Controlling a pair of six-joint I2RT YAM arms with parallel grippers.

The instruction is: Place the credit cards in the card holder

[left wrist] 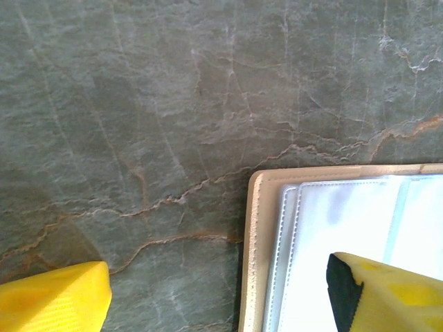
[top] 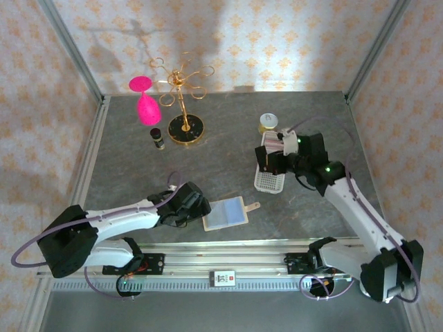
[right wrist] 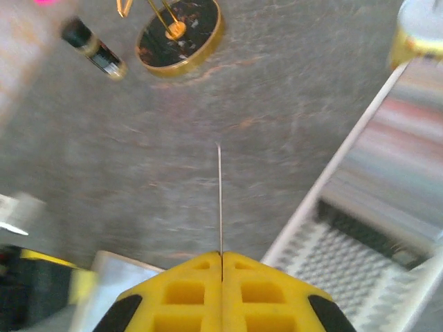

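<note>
One thin credit card [right wrist: 219,200], edge-on, is clamped in the closed right gripper [right wrist: 221,257]. The beige stitched card holder [left wrist: 255,263] (clear sleeves inside) lies open on the veined grey table [left wrist: 138,104]; the left gripper [left wrist: 214,297] has its jaws spread at the holder's edge.

The beige card holder [top: 226,214] lies open on the grey marbled table [top: 124,173], its small tab pointing right. The left gripper [top: 201,211] sits low at its left edge. Over on the right, the right gripper [top: 275,146] hangs above the middle of a long white perforated tray [top: 271,182], near a small jar [top: 268,123]. At the back stand a gold rack [top: 184,104], a pink glass [top: 145,102] just beside it, and a small dark bottle [top: 158,138].
</note>
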